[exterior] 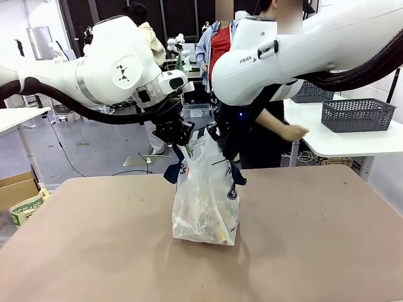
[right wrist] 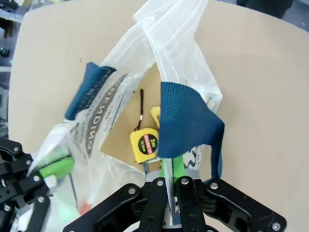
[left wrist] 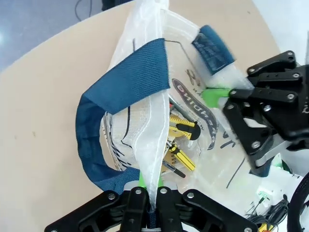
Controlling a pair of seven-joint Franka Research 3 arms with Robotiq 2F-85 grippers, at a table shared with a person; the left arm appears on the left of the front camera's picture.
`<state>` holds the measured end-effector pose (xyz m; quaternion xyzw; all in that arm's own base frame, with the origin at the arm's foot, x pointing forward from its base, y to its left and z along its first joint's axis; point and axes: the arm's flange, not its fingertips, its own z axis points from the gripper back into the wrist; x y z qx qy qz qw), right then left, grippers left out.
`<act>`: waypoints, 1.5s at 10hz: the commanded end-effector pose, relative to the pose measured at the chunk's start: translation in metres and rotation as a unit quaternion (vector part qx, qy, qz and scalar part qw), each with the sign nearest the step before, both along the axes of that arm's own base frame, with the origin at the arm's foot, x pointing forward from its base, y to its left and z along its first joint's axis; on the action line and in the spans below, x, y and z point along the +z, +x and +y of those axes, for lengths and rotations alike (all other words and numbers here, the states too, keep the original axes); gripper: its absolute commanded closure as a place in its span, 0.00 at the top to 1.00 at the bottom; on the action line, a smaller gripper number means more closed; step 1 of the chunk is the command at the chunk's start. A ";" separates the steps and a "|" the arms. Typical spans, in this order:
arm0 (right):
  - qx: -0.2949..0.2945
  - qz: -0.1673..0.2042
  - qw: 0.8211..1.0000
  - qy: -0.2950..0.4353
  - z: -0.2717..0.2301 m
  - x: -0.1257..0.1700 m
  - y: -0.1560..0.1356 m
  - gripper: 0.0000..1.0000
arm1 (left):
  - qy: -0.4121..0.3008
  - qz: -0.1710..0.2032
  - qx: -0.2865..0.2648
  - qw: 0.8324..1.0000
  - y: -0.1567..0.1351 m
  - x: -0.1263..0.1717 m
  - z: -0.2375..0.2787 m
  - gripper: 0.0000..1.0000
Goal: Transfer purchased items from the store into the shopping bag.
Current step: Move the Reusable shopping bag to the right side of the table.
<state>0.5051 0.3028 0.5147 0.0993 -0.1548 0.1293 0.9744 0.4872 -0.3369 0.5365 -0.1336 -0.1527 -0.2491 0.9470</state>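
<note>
shopping bag (exterior: 206, 201) stands upright at the centre of the tan table (exterior: 315, 239), its mouth held apart from above. in the front view the left gripper (exterior: 179, 139) sits at the bag's 11 o'clock, pinched tight on the clear rim. the right gripper (exterior: 217, 135) sits at 1 o'clock, clamped on the rim beside a navy handle (right wrist: 186, 123). inside lie a yellow tape measure (right wrist: 144, 143), a tan cardboard pack (right wrist: 123, 130) and yellow-black pieces (left wrist: 181, 130).

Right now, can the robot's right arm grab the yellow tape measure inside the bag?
Probably not. The right gripper is shut on the rim of the shopping bag, and the yellow tape measure lies deeper inside, on the tan pack. It would have to let go first.
</note>
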 end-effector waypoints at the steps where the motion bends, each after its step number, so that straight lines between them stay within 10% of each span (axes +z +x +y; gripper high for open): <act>1: 0.022 0.003 1.000 0.022 0.005 -0.001 0.009 0.00 | -0.027 -0.023 -0.046 0.998 0.004 0.007 -0.010 0.00; 15: 0.000 0.000 0.997 0.082 0.006 0.000 0.026 0.00 | -0.040 -0.004 -0.040 0.998 0.003 0.000 -0.020 0.00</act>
